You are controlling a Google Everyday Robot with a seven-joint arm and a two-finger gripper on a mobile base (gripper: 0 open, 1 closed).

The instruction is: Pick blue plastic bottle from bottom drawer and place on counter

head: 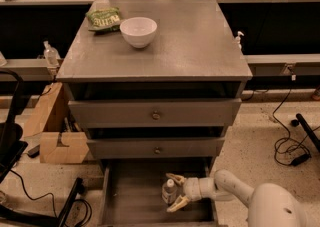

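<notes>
Your gripper (168, 192) is in the bottom drawer (132, 193), fingers (176, 177) spread open, blue plastic bottle (169, 189) standing between them

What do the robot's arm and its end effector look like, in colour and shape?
The arm is smooth, rounded and off-white, with a bulky light-grey segment near the frame's corner. The end effector, inside the bottom drawer, has two slim, curved, cream-yellow fingers on a white wrist. No cables show on it.

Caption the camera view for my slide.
Open gripper brackets the upright blue plastic bottle in the pulled-out bottom drawer; white bowl sits on the counter.
</notes>
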